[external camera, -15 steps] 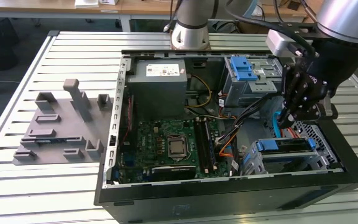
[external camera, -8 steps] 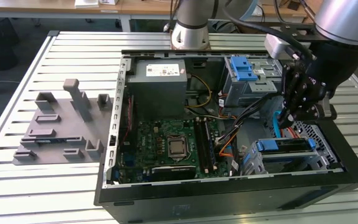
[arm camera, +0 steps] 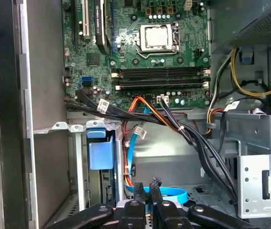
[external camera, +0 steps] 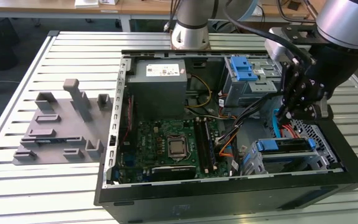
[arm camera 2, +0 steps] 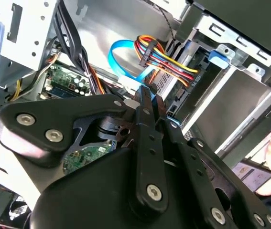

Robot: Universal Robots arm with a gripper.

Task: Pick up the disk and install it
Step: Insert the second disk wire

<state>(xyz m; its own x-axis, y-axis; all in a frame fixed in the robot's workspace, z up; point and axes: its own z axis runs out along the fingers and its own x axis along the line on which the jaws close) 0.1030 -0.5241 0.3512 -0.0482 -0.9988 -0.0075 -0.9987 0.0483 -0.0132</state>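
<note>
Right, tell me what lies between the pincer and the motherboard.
In the first wrist view, black cables and orange wires cross between the pincer and the motherboard.

place: lab/workshop | cues: slatted metal bench (external camera: 17,84); open computer case (external camera: 229,186); grey fixture (external camera: 61,130)

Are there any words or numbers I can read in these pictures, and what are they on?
None can be read.
White sticker on the grey metal box: print too small to read.
Small white tags on the black cables: too blurred to read.
Circuit board: its markings are too tiny to make out.
</note>
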